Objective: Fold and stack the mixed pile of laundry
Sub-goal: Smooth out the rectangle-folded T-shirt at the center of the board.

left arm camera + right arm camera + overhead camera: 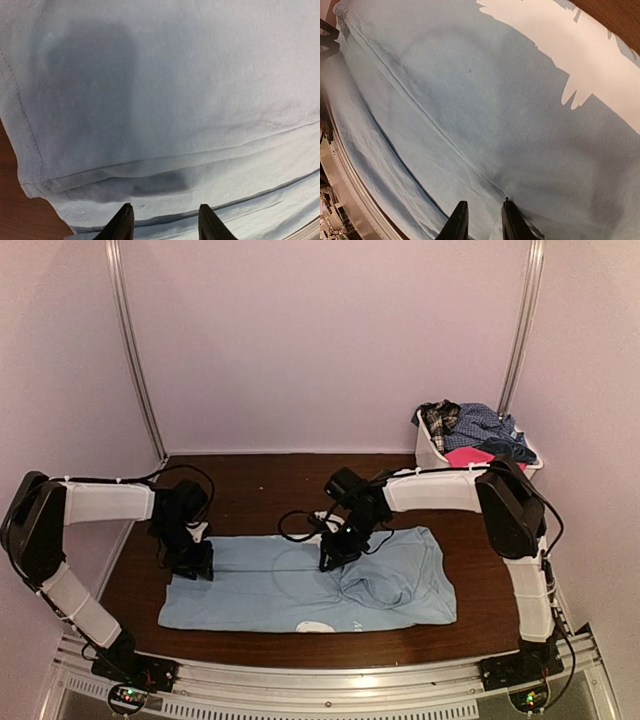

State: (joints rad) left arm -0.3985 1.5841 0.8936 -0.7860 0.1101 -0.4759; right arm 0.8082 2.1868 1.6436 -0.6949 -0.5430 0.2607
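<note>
status: early, first garment only
- light blue T-shirt (300, 590) is out of the white basket (428, 455) and lies spread along the near edge of the tabletop (260, 490), long side left to right, rumpled toward its right end. The wrist views show hems and layers at the edges, but I can't call any fold finished
- no stack anywhere on the tabletop
- rest of the mixed laundry pile (475, 432) sits heaped in the basket at the far right corner: black-white plaid piece (440, 420), blue small-check button shirt (482, 423), hot pink piece (468, 456), dark navy piece (506, 448), all unfolded
- left gripper (192, 565) is at the shirt's far left corner; in its wrist view the fingers (122, 225) stand well apart over the hem with nothing pinched, so open
- right gripper (335, 552) is over the middle of the shirt; its fingers (460, 222) are close together and a crease runs right up to the gap. Can't tell if it has cloth nipped or is just hovering

my read: flatten/fold step on item one, then at least four more garments to pull, fold and stack. Most of the job is left
</note>
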